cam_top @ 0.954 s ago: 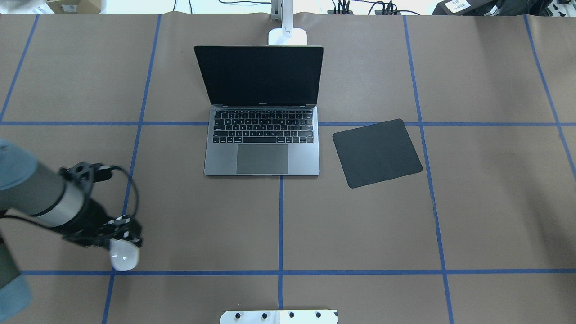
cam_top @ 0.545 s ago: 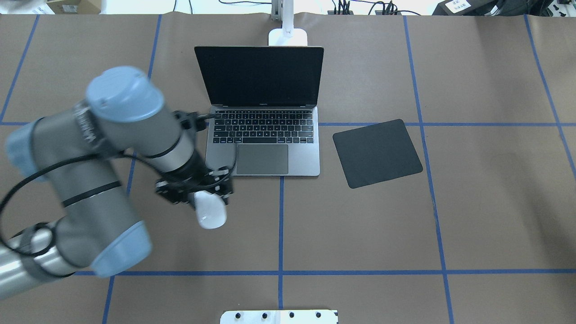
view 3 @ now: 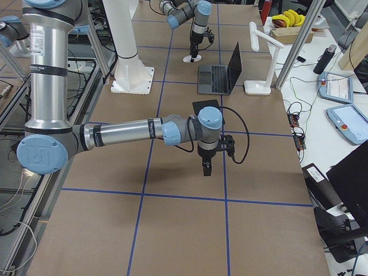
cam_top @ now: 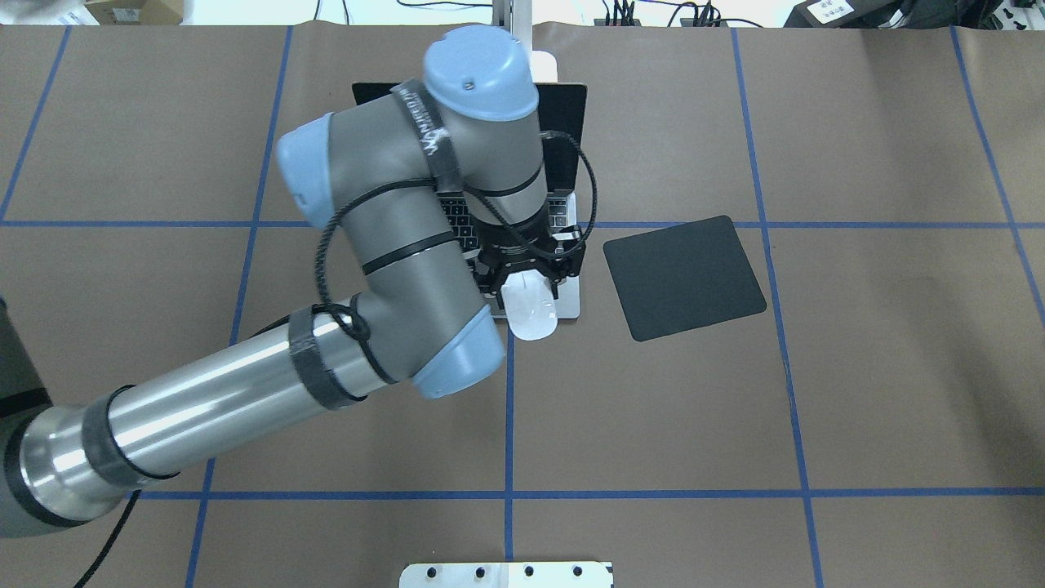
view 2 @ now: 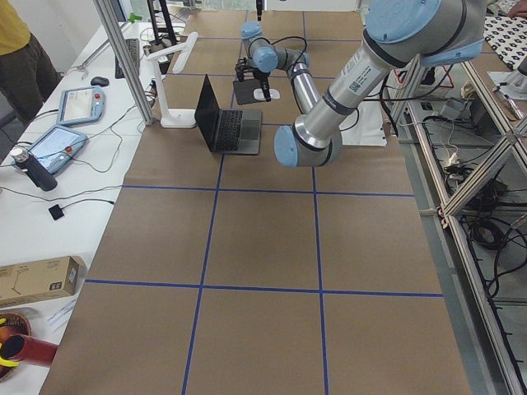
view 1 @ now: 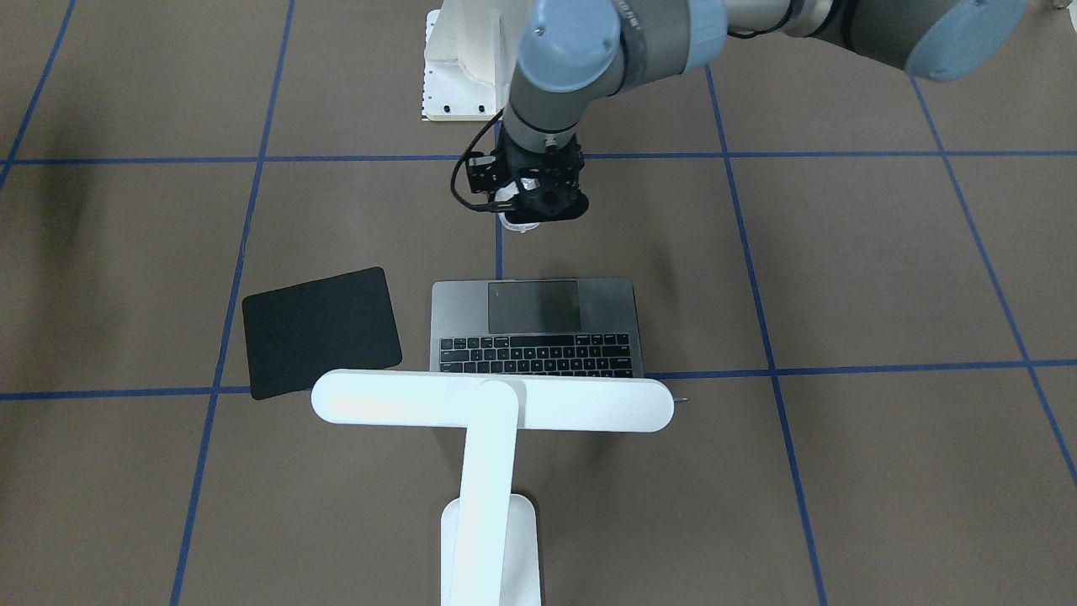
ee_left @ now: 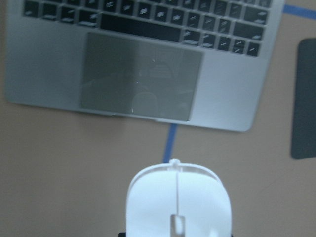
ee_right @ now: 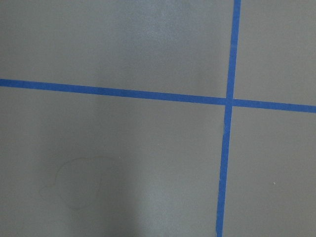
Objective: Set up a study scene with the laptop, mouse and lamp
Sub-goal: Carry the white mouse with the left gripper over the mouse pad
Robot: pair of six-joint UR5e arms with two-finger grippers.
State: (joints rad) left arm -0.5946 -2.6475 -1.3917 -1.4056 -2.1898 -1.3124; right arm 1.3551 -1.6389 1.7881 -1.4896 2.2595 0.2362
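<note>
The white mouse (cam_top: 531, 318) hangs in my left gripper (cam_top: 526, 282), which is shut on it, just above the front edge of the open grey laptop (cam_top: 569, 302). In the left wrist view the mouse (ee_left: 177, 202) fills the bottom, with the laptop's trackpad (ee_left: 140, 76) beyond it. The white lamp (view 1: 492, 404) stands behind the laptop (view 1: 538, 324), its bar head over the screen. My left arm hides most of the laptop from overhead. My right gripper (view 3: 206, 165) shows only in the exterior right view and at the top edge of the exterior left view, pointing down over bare table; I cannot tell its state.
A black mouse pad (cam_top: 684, 278) lies flat to the right of the laptop, also at the left wrist view's right edge (ee_left: 303, 98). A white bolted pedestal (view 1: 458, 59) stands at the robot's side. Blue tape lines cross the brown paper table.
My left arm has swung from the front left of the table to the centre, carrying the mouse up to the laptop's front edge.
</note>
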